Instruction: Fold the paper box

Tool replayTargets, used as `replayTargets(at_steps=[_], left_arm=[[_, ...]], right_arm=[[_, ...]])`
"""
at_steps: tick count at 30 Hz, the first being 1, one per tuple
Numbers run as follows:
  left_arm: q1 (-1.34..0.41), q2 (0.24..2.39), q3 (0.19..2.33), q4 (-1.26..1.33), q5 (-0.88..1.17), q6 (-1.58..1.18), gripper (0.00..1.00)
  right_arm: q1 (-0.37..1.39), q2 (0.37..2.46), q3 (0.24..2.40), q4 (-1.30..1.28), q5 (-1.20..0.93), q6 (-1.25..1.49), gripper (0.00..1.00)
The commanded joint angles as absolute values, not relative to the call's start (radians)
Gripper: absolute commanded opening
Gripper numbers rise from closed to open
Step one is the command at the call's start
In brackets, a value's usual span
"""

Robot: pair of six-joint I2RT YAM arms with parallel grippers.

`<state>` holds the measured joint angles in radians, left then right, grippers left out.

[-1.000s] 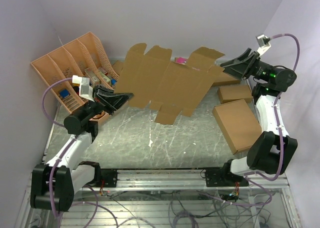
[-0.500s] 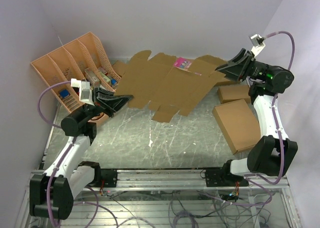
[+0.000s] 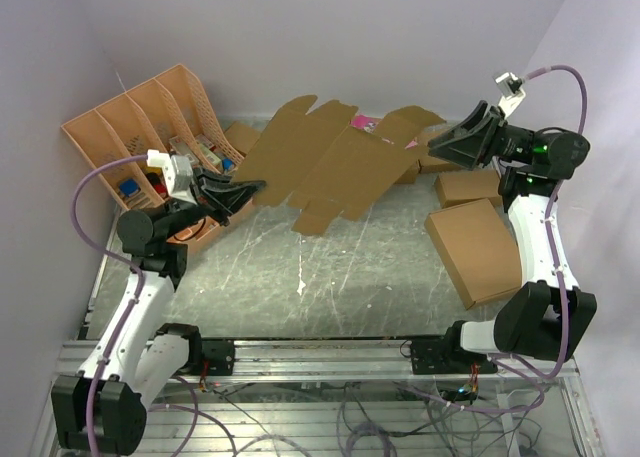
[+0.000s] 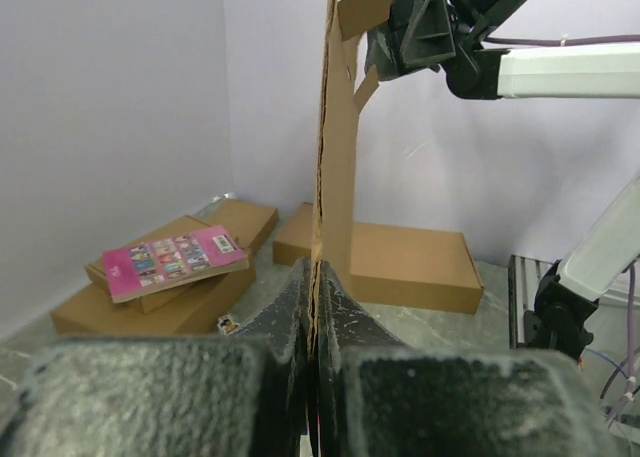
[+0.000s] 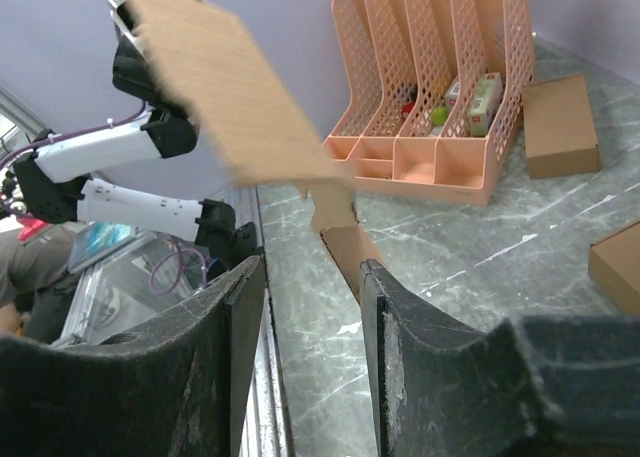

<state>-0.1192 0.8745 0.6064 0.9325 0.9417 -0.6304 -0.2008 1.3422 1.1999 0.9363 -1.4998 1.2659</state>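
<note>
Two arms on the paper box (image 3: pixel 330 162); left gripper (image 3: pixel 243 189) clamps its edge, right gripper (image 3: pixel 440 143) gapes at a flap; gotta pinch that before creasing.

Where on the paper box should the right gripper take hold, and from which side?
Probably its right-end flap, edge-on from the right. The paper box is a thin raised sheet; the left gripper clamps its left edge, so the opposite end is free, beside the open right gripper.
</note>
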Motion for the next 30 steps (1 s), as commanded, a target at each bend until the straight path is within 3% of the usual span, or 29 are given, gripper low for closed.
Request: replayTargets(at_steps=[1,7,12,18,20,23,25,30], left_arm=[[-0.114,0.844,0.674,0.737,0.934,-0.467,0.07],[-0.114,0.854,0.666,0.803,0.945,-0.509,0.07],[-0.114,0.862,0.677,0.803,0.962,-0.507,0.07],[-0.114,0.849,0.695,0.766,1.024,-0.422,0.07],[-0.114,0.842,0.707,0.715,1.037,-0.365,0.07],[-0.114,0.843,0.720,0.688,1.051,-0.342,0.07],[-0.114,0.850,0.708,0.755,1.055,-0.386,0.07],[-0.114,0.872,0.671,0.933,1.064,-0.512,0.07]], right_arm=[[-0.195,1.322,1.202,0.770,-1.518,1.105,0.43],[-0.193,1.327,1.203,0.621,-1.515,0.961,0.42],[-0.193,1.335,1.221,0.676,-1.520,0.997,0.41],[-0.270,1.381,1.314,0.532,-1.511,0.869,0.49],[-0.293,1.399,1.326,0.524,-1.505,0.852,0.40],[-0.296,1.400,1.299,0.521,-1.496,0.820,0.17],[-0.296,1.394,1.282,0.464,-1.485,0.748,0.06],[-0.282,1.408,1.352,0.097,-1.421,0.417,0.02]])
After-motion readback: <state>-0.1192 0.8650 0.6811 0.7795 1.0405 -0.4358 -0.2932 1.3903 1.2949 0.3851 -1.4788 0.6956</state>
